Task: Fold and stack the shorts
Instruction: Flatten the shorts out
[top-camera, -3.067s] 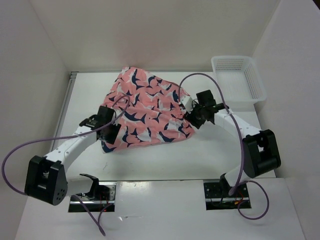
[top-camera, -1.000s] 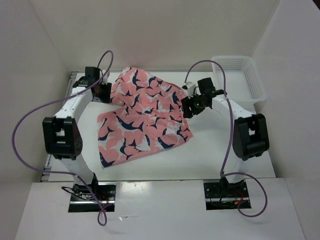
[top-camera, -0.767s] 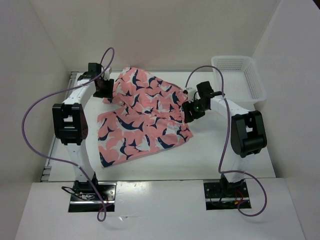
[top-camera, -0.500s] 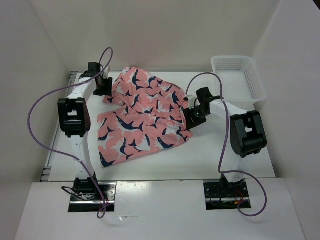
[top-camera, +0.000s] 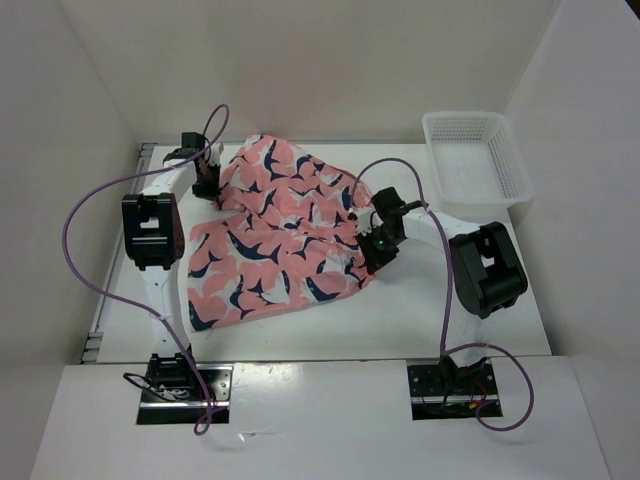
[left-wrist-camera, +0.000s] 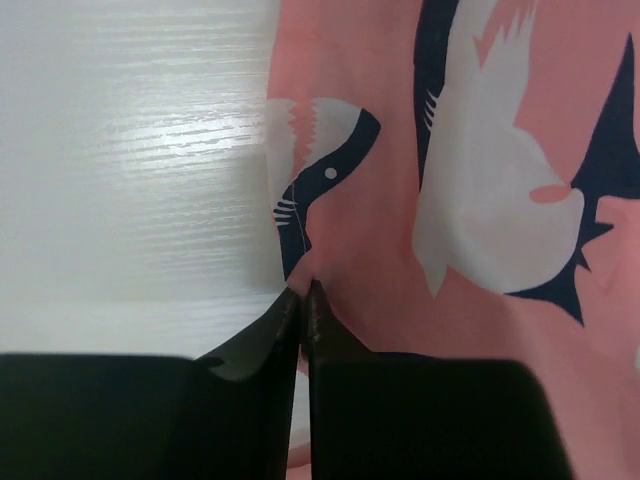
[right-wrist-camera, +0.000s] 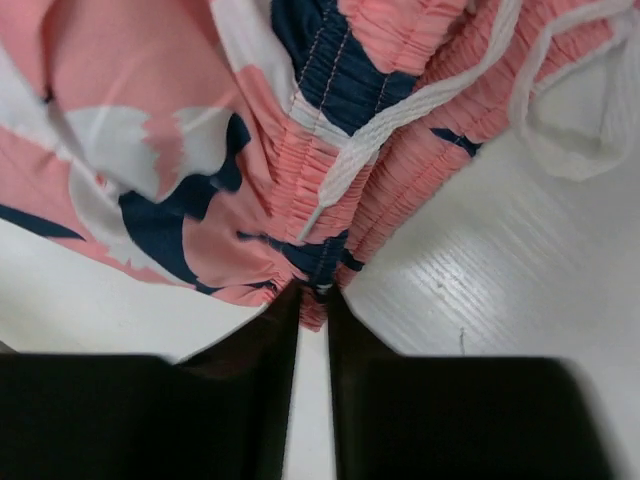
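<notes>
While the shorts (top-camera: 280, 235) lie rumpled mid-table (top-camera: 450, 300), the left end effector (left-wrist-camera: 303, 292) is clamped on their far-left edge and the right end effector (right-wrist-camera: 313, 290) on their elastic right edge. Fingertips are hidden from above.

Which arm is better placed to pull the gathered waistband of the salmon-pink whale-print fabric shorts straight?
Right, probably: the right gripper pinches that waistband near the white drawstring; the left gripper pinches a plain edge of the shorts.
</notes>
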